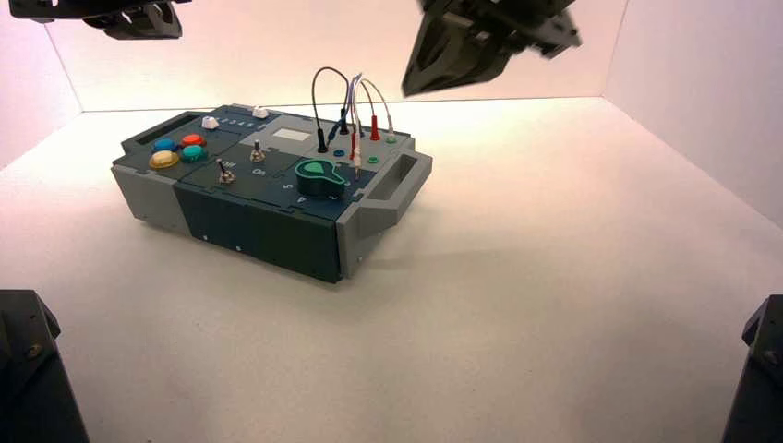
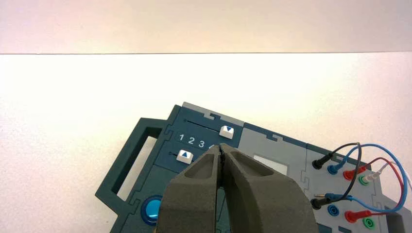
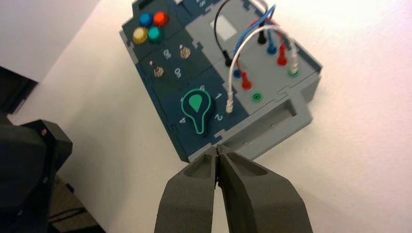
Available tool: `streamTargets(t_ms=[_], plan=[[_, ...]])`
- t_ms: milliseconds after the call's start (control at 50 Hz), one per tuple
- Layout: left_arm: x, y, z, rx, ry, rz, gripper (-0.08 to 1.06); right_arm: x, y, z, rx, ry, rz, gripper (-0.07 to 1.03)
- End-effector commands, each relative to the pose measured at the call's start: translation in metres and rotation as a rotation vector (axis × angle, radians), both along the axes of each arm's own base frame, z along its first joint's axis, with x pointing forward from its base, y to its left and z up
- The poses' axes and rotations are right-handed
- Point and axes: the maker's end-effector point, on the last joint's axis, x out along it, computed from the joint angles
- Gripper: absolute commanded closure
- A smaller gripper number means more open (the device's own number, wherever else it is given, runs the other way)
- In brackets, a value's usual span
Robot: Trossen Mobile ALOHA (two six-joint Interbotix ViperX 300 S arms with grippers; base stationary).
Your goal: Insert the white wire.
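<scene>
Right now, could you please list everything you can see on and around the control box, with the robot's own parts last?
Grey and dark blue control box: one, on the white table.
Round push buttons: four, blue, red, yellow and teal, clustered at the box's left end.
Metal toggle switches: two, in the box's middle.
Green teardrop-shaped knob: one, near the right handle.
White slider caps: two, beside the numbers at the back.
Thin white wire: one, arched; one plug in a green socket, the other plug hanging free.
Other leads: black, blue and red, plugged by the sockets.
Left gripper: shut, raised above the box's back left.
Right gripper: shut, raised above the wires.
</scene>
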Motion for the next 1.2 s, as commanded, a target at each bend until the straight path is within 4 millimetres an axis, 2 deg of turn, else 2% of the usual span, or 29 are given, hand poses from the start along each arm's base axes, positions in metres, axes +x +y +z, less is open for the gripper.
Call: streamTargets(t_ms=[20,160,260,420,600,820,880,1040,1200], plan=[[0.008,0.001,0.012,0.000,-0.040,0.005,1.01,0.005,0.025,0.006,0.021,-0.020,0.024,0.98],[0.007,0.001,0.012,0.001,-0.040,0.004,1.01,0.007,0.049,-0.007,-0.007,0.003,0.063,0.98],[0.007,0.005,0.011,0.002,-0.036,0.014,1.01,0.011,0.057,-0.016,-0.022,0.012,0.064,0.98],[0.006,0.010,0.010,0.002,-0.034,0.031,1.01,0.017,0.057,-0.011,0.001,-0.031,0.043,0.98],[0.006,0.011,0.011,0.002,-0.037,0.034,1.01,0.017,0.048,-0.005,0.023,-0.066,0.019,0.98],[0.005,0.011,0.010,0.001,-0.034,0.035,1.01,0.018,0.048,-0.016,0.000,-0.052,0.019,0.98],[0.005,0.011,0.011,0.002,-0.036,0.034,1.01,0.018,0.049,-0.020,-0.009,-0.043,0.021,0.96],[0.006,0.011,0.010,0.002,-0.036,0.034,1.01,0.019,0.054,-0.026,-0.027,-0.015,0.033,0.77],[0.005,0.011,0.011,0.002,-0.036,0.034,1.01,0.022,0.058,-0.028,-0.034,-0.018,0.040,0.76]])
